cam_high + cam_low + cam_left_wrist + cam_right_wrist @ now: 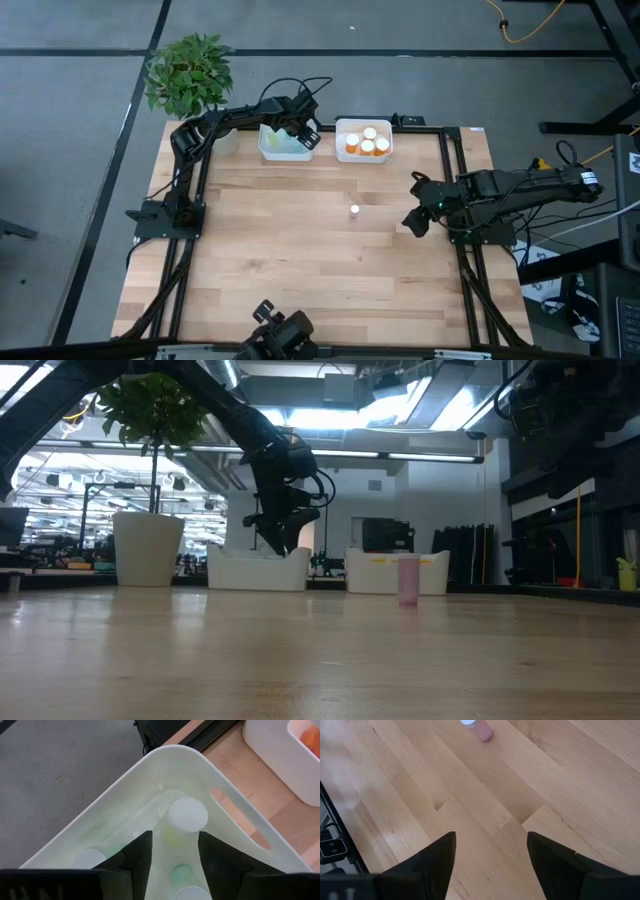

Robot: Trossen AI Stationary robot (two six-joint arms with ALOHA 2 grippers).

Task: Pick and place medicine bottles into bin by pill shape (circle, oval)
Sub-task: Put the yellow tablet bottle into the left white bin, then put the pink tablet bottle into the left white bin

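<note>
Blocking part of the left bin [272, 150], the left end effector [303, 135] hides its bottles.

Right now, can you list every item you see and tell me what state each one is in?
left gripper: open, over the left bin, holding nothing
right gripper: open, empty, above bare table
left bin: holds pale green bottles
green bottle: upright in the left bin, capped
right bin: holds orange bottles
orange bottles: upright, capped
pink bottle: upright on the table, alone, capped
</note>
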